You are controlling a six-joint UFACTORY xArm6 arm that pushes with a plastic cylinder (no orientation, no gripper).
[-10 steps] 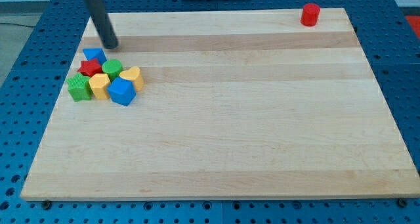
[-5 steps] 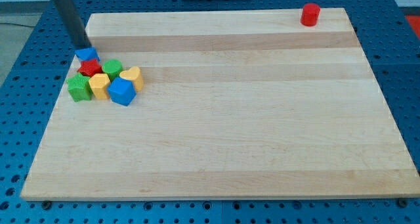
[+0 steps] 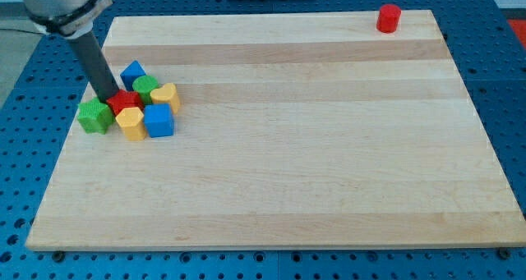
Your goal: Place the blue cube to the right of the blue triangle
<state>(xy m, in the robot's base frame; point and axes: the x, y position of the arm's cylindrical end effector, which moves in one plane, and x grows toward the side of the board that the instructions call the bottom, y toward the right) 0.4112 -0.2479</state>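
My tip [image 3: 109,98] sits at the left of the board, touching the left side of a red star block [image 3: 126,102]. The blue triangle [image 3: 133,71] lies just above and right of the tip. The blue cube [image 3: 159,121] is below and to the right, at the lower right of the cluster. The rod slants up toward the view's top left.
The cluster also holds a green round block [image 3: 146,87], a yellow heart-like block [image 3: 165,95], a yellow block [image 3: 131,122] and a green block [image 3: 94,115]. A red cylinder [image 3: 388,18] stands at the board's top right corner. The wooden board [image 3: 329,149] lies on a blue pegboard.
My tip moved left, then down into the cluster's left side. The blue triangle shifted right; the red star, yellow block, blue cube and green block were nudged.
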